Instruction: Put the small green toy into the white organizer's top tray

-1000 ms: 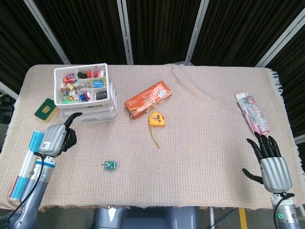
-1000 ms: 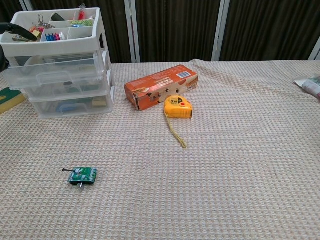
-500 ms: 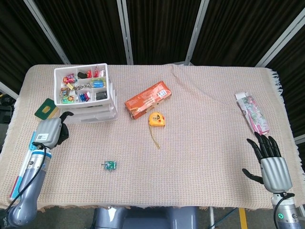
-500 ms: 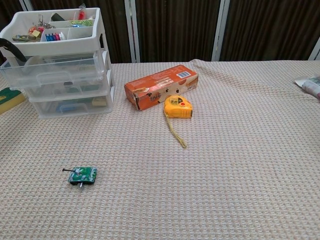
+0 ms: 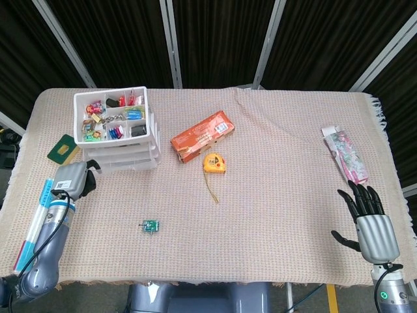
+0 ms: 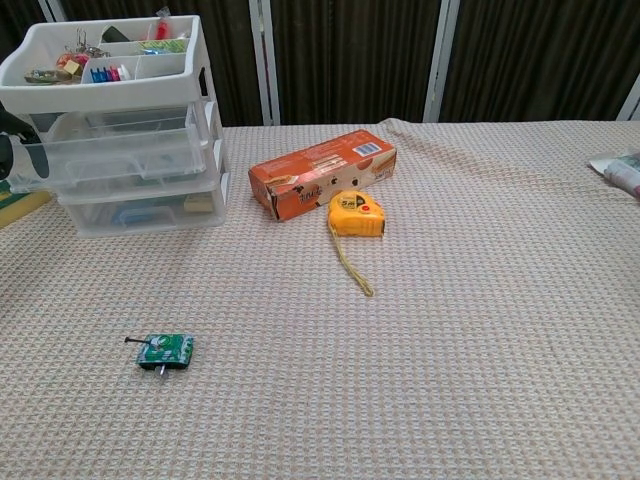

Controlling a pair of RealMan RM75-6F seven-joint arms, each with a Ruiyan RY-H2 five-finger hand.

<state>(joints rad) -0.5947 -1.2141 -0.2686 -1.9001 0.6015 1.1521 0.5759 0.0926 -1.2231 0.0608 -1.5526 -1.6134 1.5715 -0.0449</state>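
Observation:
The small green toy (image 5: 150, 226) (image 6: 165, 350) lies on the woven cloth near the front, left of centre. The white organizer (image 5: 111, 92) (image 6: 120, 95) stands at the back left; its top tray is divided and holds several small coloured items. My left hand (image 5: 73, 179) hangs low at the left, just in front of the organizer's drawers and well left of the toy. Its fingers look curled in and it holds nothing. The chest view shows only a sliver of this left hand (image 6: 10, 160) at the edge. My right hand (image 5: 368, 218) hovers at the front right with fingers spread, empty.
An orange box (image 5: 202, 135) (image 6: 322, 172) and a yellow tape measure (image 5: 215, 163) (image 6: 356, 213) with its strap out lie mid-table. A printed packet (image 5: 345, 153) sits at the far right. A green and yellow sponge and a blue-white pack (image 5: 36, 225) lie by the left edge.
My left hand has dropped from the height of the top tray and pulled back toward the left edge. The toy and my right hand have not moved.

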